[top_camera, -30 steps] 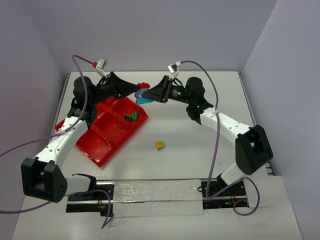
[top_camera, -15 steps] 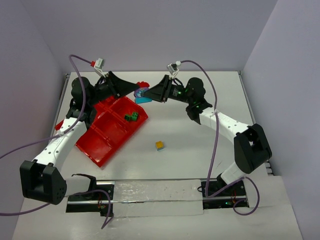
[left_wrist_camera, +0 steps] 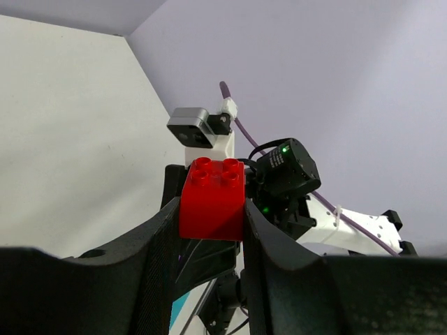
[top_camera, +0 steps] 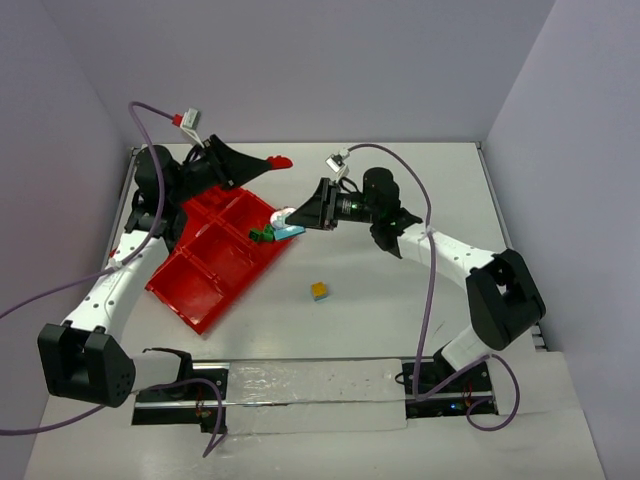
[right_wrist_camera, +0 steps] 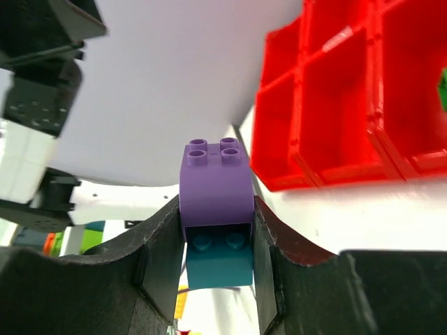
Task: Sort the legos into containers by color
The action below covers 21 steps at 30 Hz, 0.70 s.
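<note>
My left gripper point(top_camera: 268, 162) is shut on a red lego brick point(top_camera: 281, 160) and holds it in the air behind the red tray point(top_camera: 195, 285); in the left wrist view the brick point(left_wrist_camera: 211, 197) sits clamped between the two fingers point(left_wrist_camera: 157, 244). My right gripper point(top_camera: 290, 222) is shut on a purple brick point(right_wrist_camera: 215, 181) stacked on a teal brick point(right_wrist_camera: 218, 259), over the tray's far right corner. Green bricks point(top_camera: 262, 235) lie in that corner compartment. A yellow-and-blue cube point(top_camera: 319, 291) sits on the table right of the tray.
The tray point(right_wrist_camera: 335, 105) lies at an angle on the left half of the white table, its other compartments showing only red floor. Grey walls stand behind and on both sides. The arm bases and a shiny strip run along the near edge.
The two grippers, tip to tip above the tray's far corner before, have separated. The left drew back and up with the red brick; the right dropped toward the tray with the purple-teal stack.
</note>
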Available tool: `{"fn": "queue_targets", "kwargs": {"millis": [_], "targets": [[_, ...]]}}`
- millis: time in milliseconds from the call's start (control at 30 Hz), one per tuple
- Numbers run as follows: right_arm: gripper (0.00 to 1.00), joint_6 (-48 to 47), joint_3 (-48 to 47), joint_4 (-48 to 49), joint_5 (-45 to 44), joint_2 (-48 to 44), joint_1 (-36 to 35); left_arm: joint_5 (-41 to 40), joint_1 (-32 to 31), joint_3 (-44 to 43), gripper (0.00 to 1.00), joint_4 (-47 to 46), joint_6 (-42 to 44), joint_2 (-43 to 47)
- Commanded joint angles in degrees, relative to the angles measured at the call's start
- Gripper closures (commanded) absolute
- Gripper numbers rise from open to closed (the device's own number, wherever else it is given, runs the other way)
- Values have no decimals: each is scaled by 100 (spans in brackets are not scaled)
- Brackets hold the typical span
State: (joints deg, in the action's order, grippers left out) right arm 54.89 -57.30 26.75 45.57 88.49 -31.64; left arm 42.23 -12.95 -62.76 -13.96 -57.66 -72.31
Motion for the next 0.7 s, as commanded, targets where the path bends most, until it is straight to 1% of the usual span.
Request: {"fn": "queue_targets", "kwargs": {"millis": [0,33,100,133,233,267,333,367,467,567,667], "targets": [[100,-976,-83,-1136,-319,-634,-35,-174,122,-393,100,315,298,-30],[100,-1184,-142,-1537,-529,-723,-31,-248,210,-459,100,573,418,-17],[100,-1553,-267,-2281,-1050,-885,20,-738,489,-606,100,1271,690,20],[100,-1691,-343,-2365,-1110,-904,26,-794,521,-692,100,1350,852,24],[100,-2044,-545,-3578,-2351,-1250,179,-2257,1041,-1118,100,3100,1480,-58],[100,-2116,-574,-3766,-2587,-1369,269,-2743,1162,-1238,100,3575,1643,-142],[100,-2193,-589,-3918,-2791,-1506,418,-3477,1231,-1340,100,4114,1877,-263],[100,-2223,-583,-3981,-2878,-1619,471,-3642,1255,-1361,100,4224,1940,-426],[100,-2275,-624,-4063,-3018,-1759,563,-3795,1277,-1370,100,4278,2031,-826],[100,-2307,-686,-4149,-3023,-1789,580,-3801,1271,-1379,100,3998,2059,-1207],[100,-2315,-671,-4174,-2970,-1792,570,-3821,1255,-1593,100,3872,2106,-1676]]}}
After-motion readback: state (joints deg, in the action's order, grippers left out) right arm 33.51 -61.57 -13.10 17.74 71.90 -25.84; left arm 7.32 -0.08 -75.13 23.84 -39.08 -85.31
